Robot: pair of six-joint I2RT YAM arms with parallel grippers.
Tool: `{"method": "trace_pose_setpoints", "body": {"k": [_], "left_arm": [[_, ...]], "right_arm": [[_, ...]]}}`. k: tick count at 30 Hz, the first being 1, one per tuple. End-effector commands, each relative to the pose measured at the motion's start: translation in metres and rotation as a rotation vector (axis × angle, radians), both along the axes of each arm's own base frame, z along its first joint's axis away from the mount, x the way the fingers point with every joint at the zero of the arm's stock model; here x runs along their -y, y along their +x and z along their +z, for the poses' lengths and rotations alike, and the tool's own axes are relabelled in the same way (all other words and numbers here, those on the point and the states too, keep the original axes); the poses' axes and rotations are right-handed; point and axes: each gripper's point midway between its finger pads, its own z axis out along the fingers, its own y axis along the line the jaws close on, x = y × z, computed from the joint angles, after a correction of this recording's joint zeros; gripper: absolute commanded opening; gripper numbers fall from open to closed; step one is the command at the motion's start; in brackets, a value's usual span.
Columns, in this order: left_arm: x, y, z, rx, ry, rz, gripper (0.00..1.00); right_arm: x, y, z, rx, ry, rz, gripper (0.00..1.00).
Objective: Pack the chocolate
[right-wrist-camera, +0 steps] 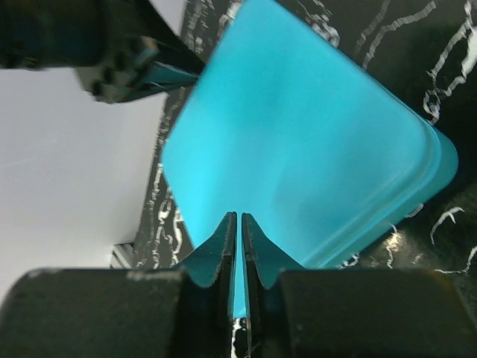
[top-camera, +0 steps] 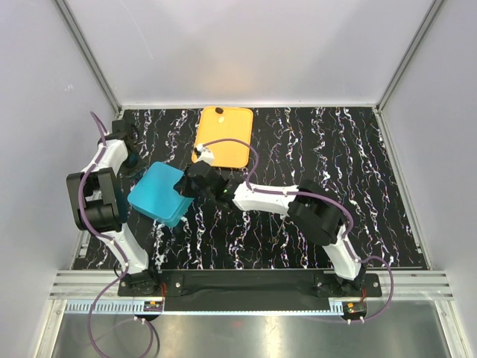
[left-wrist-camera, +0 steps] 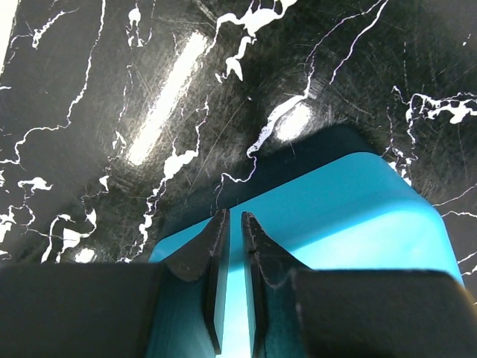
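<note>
The teal box (top-camera: 159, 193) lies closed on the black marbled table, its smooth lid filling the lower part of the left wrist view (left-wrist-camera: 350, 209) and much of the right wrist view (right-wrist-camera: 298, 127). One dark chocolate piece (top-camera: 220, 112) sits at the far edge of the orange tray (top-camera: 231, 138). No other chocolate shows. My left gripper (top-camera: 141, 170) hangs over the box's far left corner, its jaws (left-wrist-camera: 232, 218) nearly together with nothing between them. My right gripper (top-camera: 188, 185) is over the box's right corner, its jaws (right-wrist-camera: 238, 216) shut and empty just above the lid.
The orange tray lies behind the box at the back centre. Grey walls close the table on the left, back and right. My right arm (top-camera: 276, 200) stretches across the middle of the table toward the box.
</note>
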Motion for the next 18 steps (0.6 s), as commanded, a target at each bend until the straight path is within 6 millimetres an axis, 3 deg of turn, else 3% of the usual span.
{"method": "trace_pose_setpoints", "body": {"k": [1, 4, 7, 13, 18], "left_arm": [[0.002, 0.008, 0.007, 0.050, -0.017, -0.001, 0.17], [0.002, 0.007, 0.007, 0.047, -0.014, -0.002, 0.17], [0.000, 0.007, 0.008, 0.046, -0.007, -0.001, 0.17], [-0.002, 0.010, 0.019, 0.063, 0.004, 0.000, 0.17], [-0.016, 0.012, 0.047, 0.087, 0.077, 0.025, 0.22]], "right_arm": [[0.005, 0.003, -0.029, -0.045, -0.044, -0.023, 0.12], [0.020, 0.000, -0.053, -0.089, -0.094, -0.071, 0.12], [0.033, 0.004, -0.059, -0.087, -0.168, -0.111, 0.11], [0.032, 0.008, -0.039, -0.042, -0.162, -0.105, 0.12], [0.015, 0.006, -0.010, 0.017, -0.100, -0.016, 0.14]]}}
